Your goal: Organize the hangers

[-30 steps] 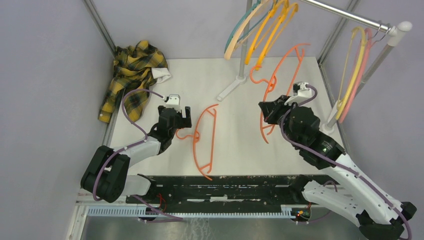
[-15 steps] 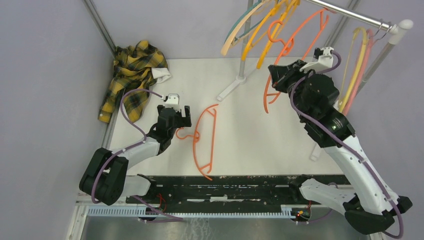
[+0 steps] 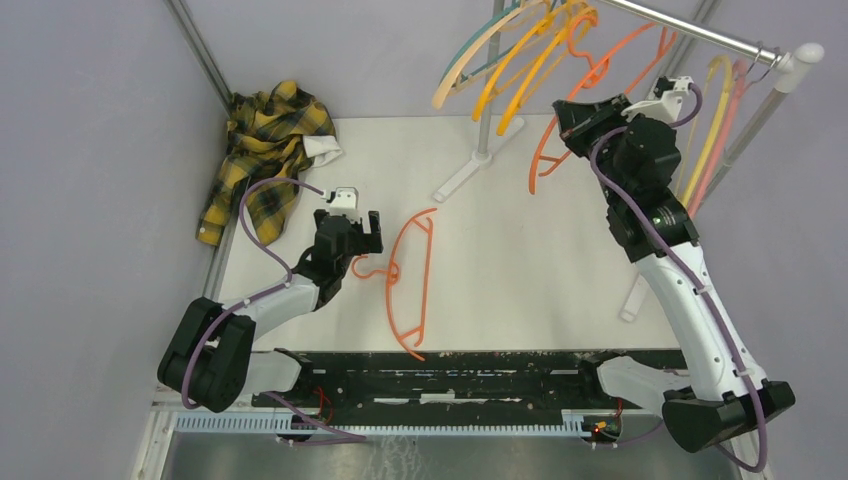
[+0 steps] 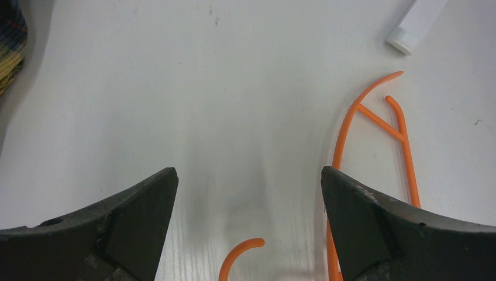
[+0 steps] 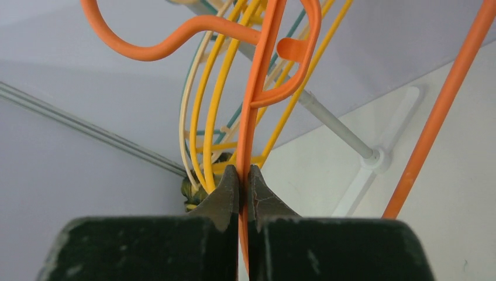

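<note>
My right gripper point(image 3: 572, 117) point(image 5: 244, 171) is shut on an orange hanger point(image 3: 543, 160) point(image 5: 258, 105), holding it high in the air close under the silver rail point(image 3: 700, 35). Its hook sits among the yellow, peach and teal hangers point(image 3: 505, 62) point(image 5: 213, 111) hanging at the rail's left end. A yellow and a pink hanger point(image 3: 712, 130) hang near the rail's right end. A second orange hanger point(image 3: 418, 275) point(image 4: 344, 134) lies flat on the table. My left gripper point(image 3: 366, 236) point(image 4: 248, 173) stands open just above its hook point(image 4: 240, 253), not touching it.
A yellow-black plaid shirt point(image 3: 262, 150) is heaped at the table's back left corner. The rack's pole point(image 3: 486, 100) and white foot point(image 3: 462, 178) point(image 4: 418, 23) stand at the back middle. Another pole point(image 3: 757, 115) rises on the right.
My right arm has lifted the orange hanger from low over the table up and back toward the rail. The left arm and the hanger on the table have stayed put.
</note>
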You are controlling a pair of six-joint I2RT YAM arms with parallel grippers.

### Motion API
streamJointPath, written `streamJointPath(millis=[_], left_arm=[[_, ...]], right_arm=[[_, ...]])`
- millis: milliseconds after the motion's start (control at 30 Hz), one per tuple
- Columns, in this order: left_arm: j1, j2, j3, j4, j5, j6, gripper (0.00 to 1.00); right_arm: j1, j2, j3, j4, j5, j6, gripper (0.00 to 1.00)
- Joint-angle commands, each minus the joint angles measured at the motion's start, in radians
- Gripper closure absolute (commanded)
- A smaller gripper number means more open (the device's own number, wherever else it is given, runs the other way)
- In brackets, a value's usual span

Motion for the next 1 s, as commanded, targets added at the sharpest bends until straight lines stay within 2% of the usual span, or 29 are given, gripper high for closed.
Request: streamJointPath(millis=[0,233,400,567,967], left_arm=[[0.001,-0.02,0.01,0.041,-0.025,-0.022,0.01],[0.001,-0.011,0.012,0.041,-0.026,-0.022,0.01],[0.002,-0.014,0.012,0.038,-0.038,-0.017,0.01],[0.002,-0.008,0.014,0.038,-0.039,-0.016,0.01],[0.002,0.021,0.024,0.042,-0.029,-0.026,0.01]], right_arm=[[-0.084,0.025,0.031,0.162,-0.092,0.08,0.99],[-0.22,0.175,0.076,0.276,-0.242,0.239,0.99],[-0.252,0.248,0.067,0.384,-0.308,0.308,0.99],[-0.252,0.228,0.038,0.419,-0.319,0.301,0.99],[-0.252,0.109,-0.049,0.362,-0.368,0.258,0.99]])
